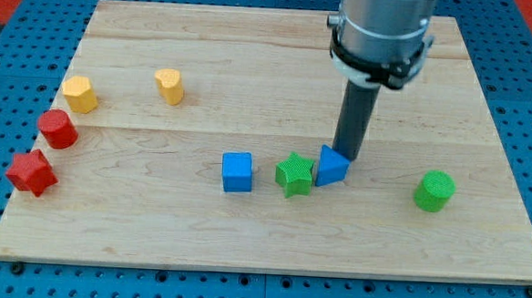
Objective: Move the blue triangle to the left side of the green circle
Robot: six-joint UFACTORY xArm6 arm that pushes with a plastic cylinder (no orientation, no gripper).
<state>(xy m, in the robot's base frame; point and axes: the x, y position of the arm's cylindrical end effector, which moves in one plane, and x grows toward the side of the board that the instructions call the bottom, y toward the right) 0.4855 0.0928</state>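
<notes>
The blue triangle point(332, 166) lies near the board's middle, its left side touching or nearly touching a green star point(294, 174). The green circle point(434, 191) stands at the view's right, about a hundred pixels right of the triangle. My tip point(347, 157) is at the triangle's upper right edge, touching or nearly touching it. The dark rod rises from there to the arm's grey body at the view's top.
A blue cube point(237, 171) sits left of the green star. A yellow heart point(170, 86) and a yellow hexagon point(80, 95) lie at the upper left. A red cylinder point(58, 129) and a red star point(32, 172) lie near the wooden board's point(242, 248) left edge.
</notes>
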